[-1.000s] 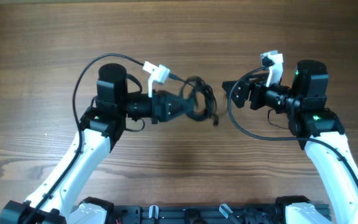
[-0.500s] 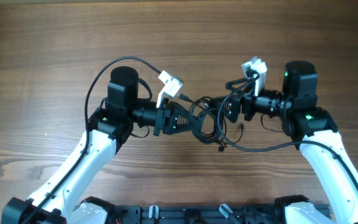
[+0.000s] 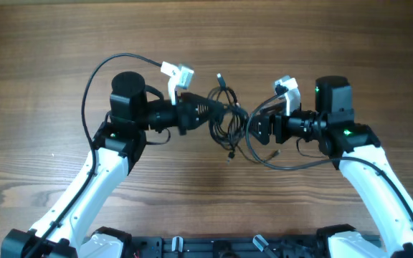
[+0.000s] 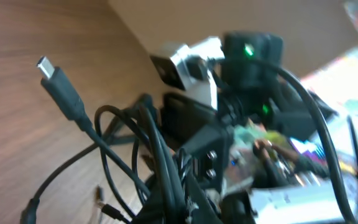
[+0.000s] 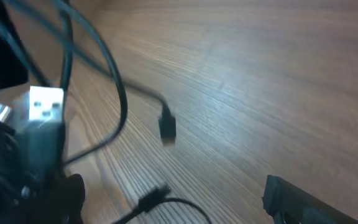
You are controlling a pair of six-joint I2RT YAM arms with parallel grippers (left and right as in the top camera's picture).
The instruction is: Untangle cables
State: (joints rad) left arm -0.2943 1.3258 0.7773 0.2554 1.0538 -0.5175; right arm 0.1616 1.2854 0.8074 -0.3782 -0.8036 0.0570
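Note:
The cables (image 3: pixel 228 122) are a tangle of thin black cords hanging between my two grippers above the wooden table (image 3: pixel 49 57). My left gripper (image 3: pixel 208 113) is shut on the tangle's left side; in the left wrist view the cords (image 4: pixel 160 155) run into its jaws (image 4: pixel 179 190). A loose plug end (image 4: pixel 58 74) sticks out up and left. My right gripper (image 3: pixel 254 129) is at the tangle's right side and is open; in the right wrist view its fingers (image 5: pixel 166 205) stand wide apart, with a plug (image 5: pixel 154 198) between them and another plug (image 5: pixel 166 127) dangling ahead.
The right arm's own thicker black wire (image 3: pixel 285 161) loops below the right gripper. The left arm's wire (image 3: pixel 99 72) arcs over its wrist. The right arm's camera and green light (image 4: pixel 247 50) fill the left wrist view's background.
The right gripper has moved left, up to the tangle. The left gripper swung right and down, then back up and left, carrying the tangle. One plug end now sticks up.

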